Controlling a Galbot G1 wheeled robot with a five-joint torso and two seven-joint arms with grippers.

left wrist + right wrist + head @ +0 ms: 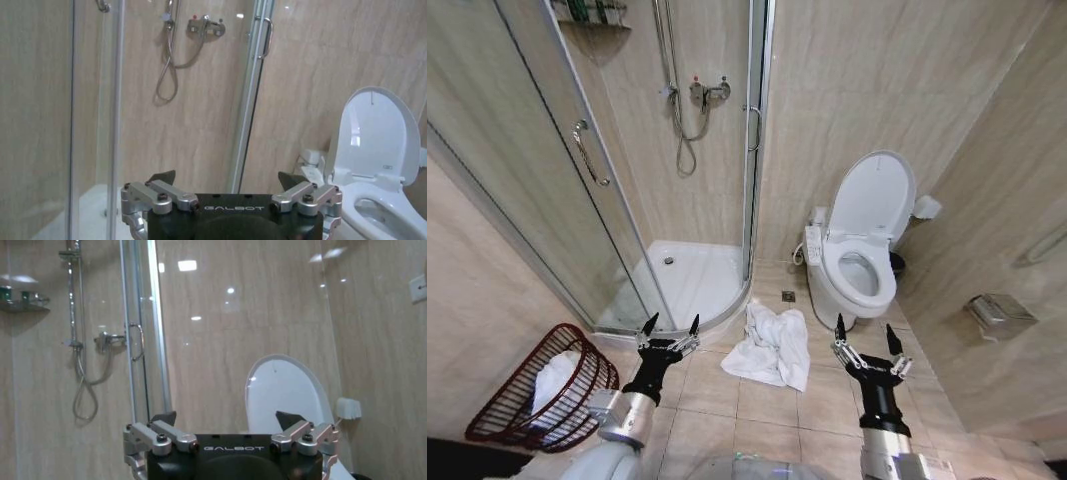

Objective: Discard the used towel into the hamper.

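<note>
A crumpled white towel (770, 345) lies on the tiled floor between the shower and the toilet. The hamper (545, 389), a dark reddish-brown openwork basket, lies tipped at the lower left with something white inside it. My left gripper (670, 326) hovers open just left of the towel, between it and the hamper. My right gripper (867, 331) hovers open to the towel's right, in front of the toilet. Both hold nothing. In the wrist views each gripper (227, 178) (227, 417) points at the far wall with its fingers spread.
A corner shower with glass doors (577, 170) and a white tray (689, 280) stands at the back left. A white toilet (859, 255) with its lid up stands at the back right. A floor drain (789, 296) sits beyond the towel. A paper holder (999, 315) hangs on the right wall.
</note>
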